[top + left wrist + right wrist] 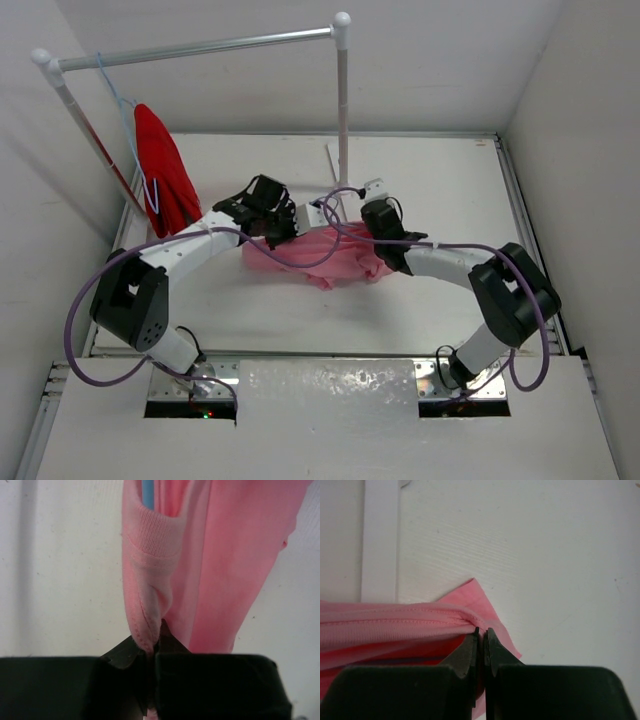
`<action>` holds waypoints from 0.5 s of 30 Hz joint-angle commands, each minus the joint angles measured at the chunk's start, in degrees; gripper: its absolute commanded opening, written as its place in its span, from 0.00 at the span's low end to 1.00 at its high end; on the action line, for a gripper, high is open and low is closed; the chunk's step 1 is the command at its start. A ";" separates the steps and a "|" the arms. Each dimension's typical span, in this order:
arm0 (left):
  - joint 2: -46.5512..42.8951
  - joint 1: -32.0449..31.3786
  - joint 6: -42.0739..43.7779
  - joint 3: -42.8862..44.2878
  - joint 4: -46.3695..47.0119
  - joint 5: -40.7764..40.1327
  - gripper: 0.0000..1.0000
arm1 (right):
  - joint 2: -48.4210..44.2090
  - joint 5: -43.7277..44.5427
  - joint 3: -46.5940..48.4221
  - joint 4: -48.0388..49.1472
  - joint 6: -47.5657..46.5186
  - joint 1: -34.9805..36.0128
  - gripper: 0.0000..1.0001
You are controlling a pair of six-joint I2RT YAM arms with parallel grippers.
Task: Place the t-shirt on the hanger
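At my far left the rack [200, 47] carries a red shirt [165, 180] on a blue wire [112, 85] of its own; that is not my job. My job lies in the middle of the surface [300, 325]: the pink shirt [330, 262], bunched in a heap between my two arms.

My left jaws are closed to almost nothing on a fold of cloth just below the ribbed collar [152, 530], and the shirt stretches away from them in the left wrist view. Inside the neck opening I see a short piece of the hanger [148, 492], light blue, passing under the ribbing. How far it reaches into the shoulders I cannot tell; from above the cloth hides it.

My right jaws are pinched tight too, on a stitched edge [420, 615] of the same shirt. A corner of it lies flat on the surface near a white strip [380, 540].

Both grips are thin pinches on little cloth. If I draw my arms apart too hard, I judge a seam may slide out of one pinch and the shirt fall back in a heap. An uneven pull could ride the collar off the wire and let the hanger slip out of the neck. Lifting while most of the cloth lies on the surface would drag it and could twist the hanger inside. The rack's post [343, 120] stands close behind my right arm, and my purple cable [290, 264] lies across the shirt; either may snag.
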 commanded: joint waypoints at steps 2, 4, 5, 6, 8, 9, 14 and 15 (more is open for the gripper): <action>-1.35 -0.01 -3.07 0.94 7.41 2.61 0.00 | -5.15 -14.52 -4.96 8.65 -1.23 0.02 0.00; -1.34 -0.01 -3.16 0.24 8.03 2.43 0.00 | -7.44 -19.74 -6.55 10.95 -2.55 -0.07 0.00; -1.43 -0.10 -3.16 0.23 8.12 2.87 0.00 | -10.41 -21.94 -7.34 12.79 -3.16 0.02 0.00; -1.52 -0.10 -3.24 0.23 8.29 3.04 0.00 | -11.92 -25.61 -9.27 13.41 -4.56 0.02 0.07; -2.05 -0.01 -3.42 0.32 8.38 3.92 0.00 | -17.26 -28.10 -11.21 12.03 -8.15 -0.16 0.34; -2.22 0.16 -3.24 0.41 8.30 4.27 0.00 | -19.30 -27.33 -11.65 11.23 -9.14 -0.16 0.67; -2.58 0.95 -2.63 0.59 7.68 6.91 0.00 | -29.68 -28.72 -11.67 4.39 -14.30 -3.32 0.90; -2.58 0.95 -2.45 0.59 7.77 7.17 0.00 | -29.86 -32.56 -10.35 2.02 -15.72 -3.24 0.89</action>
